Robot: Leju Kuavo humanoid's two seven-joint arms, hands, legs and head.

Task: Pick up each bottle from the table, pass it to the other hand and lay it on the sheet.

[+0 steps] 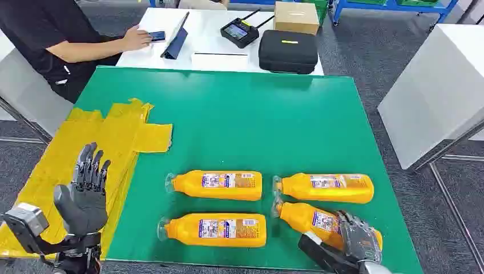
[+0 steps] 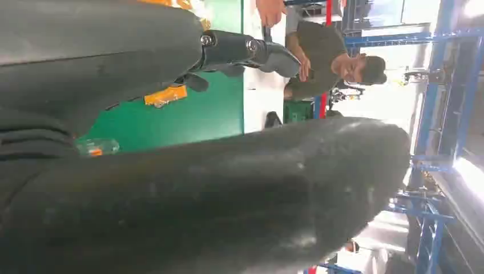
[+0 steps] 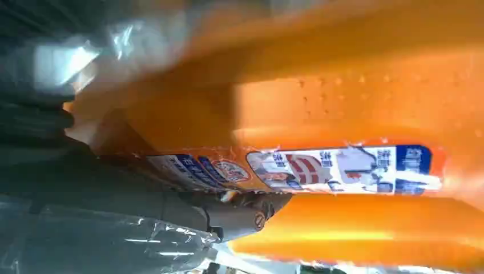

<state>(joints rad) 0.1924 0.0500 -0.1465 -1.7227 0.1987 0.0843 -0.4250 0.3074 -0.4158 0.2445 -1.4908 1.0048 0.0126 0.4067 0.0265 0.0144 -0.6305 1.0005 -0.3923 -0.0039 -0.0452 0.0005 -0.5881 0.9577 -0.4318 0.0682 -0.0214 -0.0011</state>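
The right hand (image 1: pixel 359 237) wraps the near-right orange bottle (image 1: pixel 311 218), cap pointing left toward the open, empty left hand (image 1: pixel 85 194) above the yellow sheet (image 1: pixel 122 137).

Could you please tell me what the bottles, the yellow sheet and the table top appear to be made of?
Bottles: likely plastic, orange, with clear caps and glossy printed labels; the right hand is on one.
Sheet: looks like thin yellow plastic film; it is crumpled with ragged edges.
Table top: a smooth, matte green board or mat; which one is unclear.
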